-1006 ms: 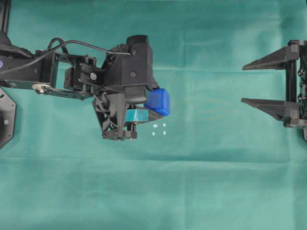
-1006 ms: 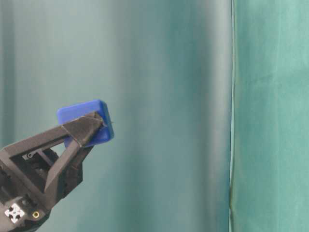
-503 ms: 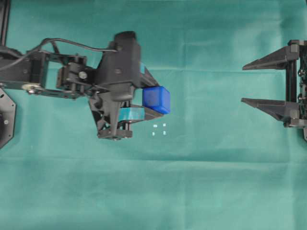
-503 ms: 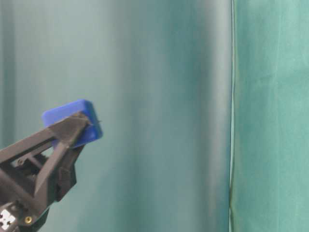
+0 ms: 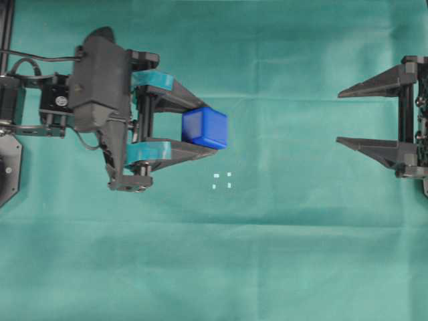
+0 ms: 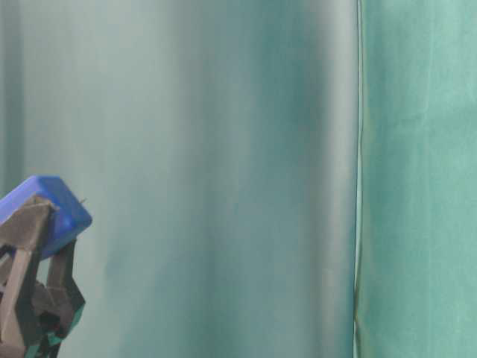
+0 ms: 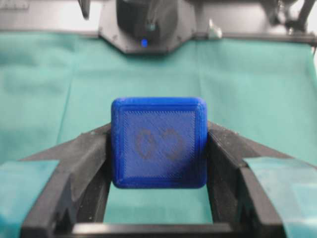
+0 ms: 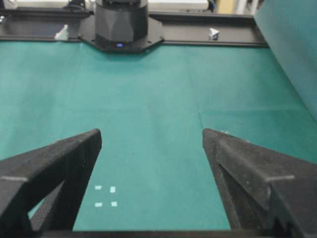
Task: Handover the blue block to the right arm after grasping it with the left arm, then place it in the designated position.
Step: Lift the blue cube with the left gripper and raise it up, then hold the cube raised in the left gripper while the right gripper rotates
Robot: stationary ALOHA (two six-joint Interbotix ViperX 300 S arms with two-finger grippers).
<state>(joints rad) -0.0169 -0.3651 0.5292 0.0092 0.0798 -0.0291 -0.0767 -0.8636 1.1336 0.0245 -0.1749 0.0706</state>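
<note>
The blue block [image 5: 204, 128] is a bright blue cube held above the green cloth between the teal-taped fingers of my left gripper [image 5: 210, 128], which is shut on it. In the left wrist view the blue block [image 7: 158, 142] fills the middle, a faint dark mark on its face, with the left gripper [image 7: 158, 148] pressing both sides. At table level the blue block [image 6: 49, 209] shows at the far left, lifted. The designated position [image 5: 222, 180] is four tiny white marks just below and right of the block, also seen as marks [image 8: 106, 196] in the right wrist view. My right gripper [image 5: 340, 116] stands open at the far right, empty.
Green cloth [image 5: 267, 254] covers the whole table. A green curtain [image 6: 417, 179] hangs behind at table level. The other arm's black base [image 8: 121, 25] and a dark rail lie at the far end in the right wrist view.
The left arm has pulled back to the left and turned its wrist, so both taped fingers now show from above; the block moved left with it. The right arm has not moved.
</note>
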